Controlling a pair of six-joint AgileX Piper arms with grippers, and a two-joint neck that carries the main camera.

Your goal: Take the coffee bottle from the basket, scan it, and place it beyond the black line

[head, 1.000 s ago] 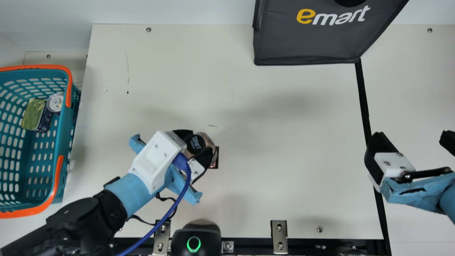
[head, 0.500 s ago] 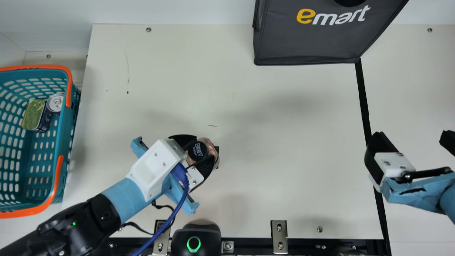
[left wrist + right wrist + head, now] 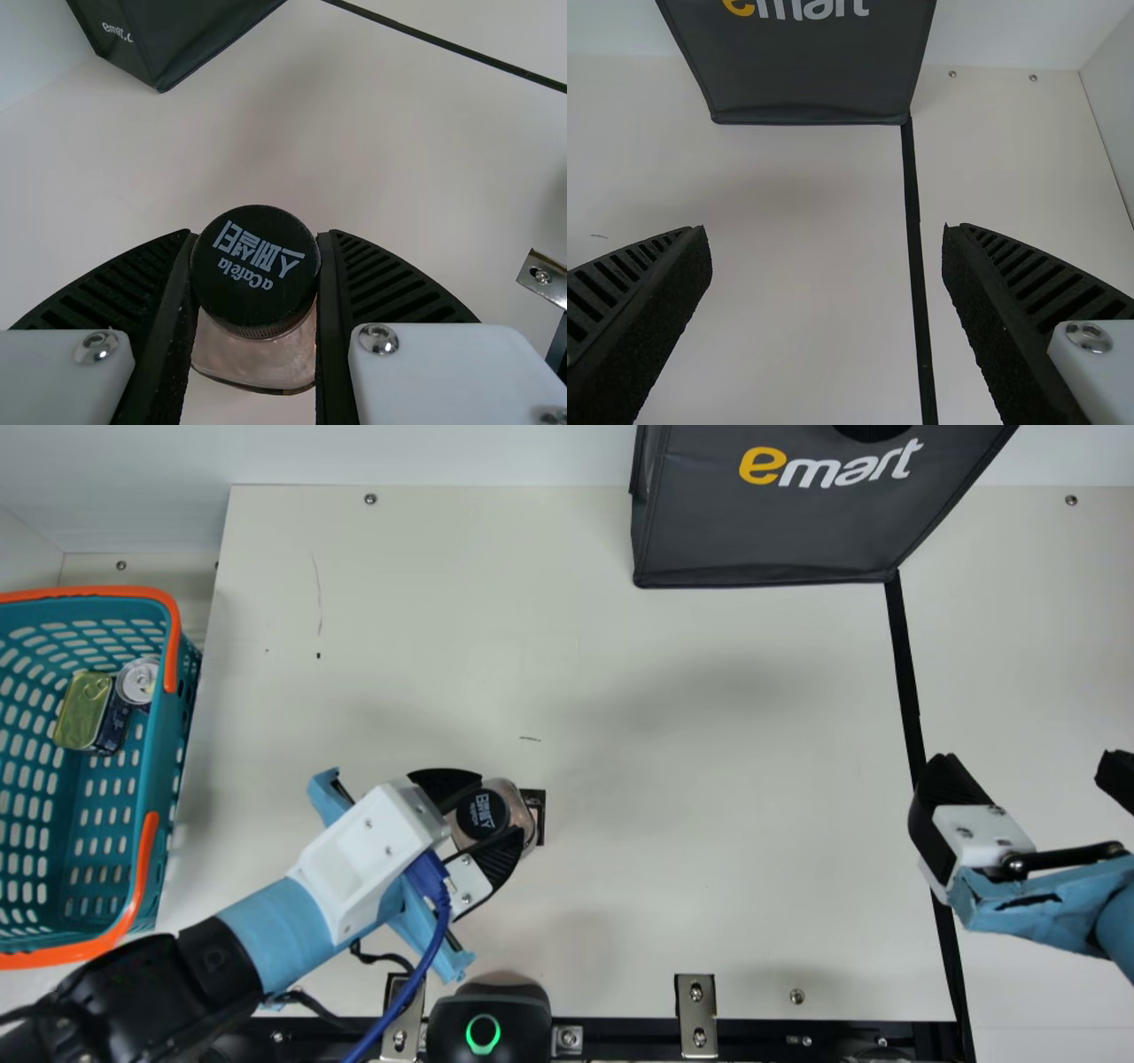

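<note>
The left end effector (image 3: 501, 807) gripped the coffee bottle (image 3: 252, 354), cap (image 3: 255, 266) upward, with the scanner (image 3: 487, 1017) nearby on the robot's side. The right end effector (image 3: 1028, 762), wide open and empty, hung by the black line (image 3: 905, 673).

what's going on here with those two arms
The left gripper has the coffee bottle pinched between its fingers, out of the basket and short of the black line. The right gripper is open and holds nothing. Two cans sit in the basket.
</note>
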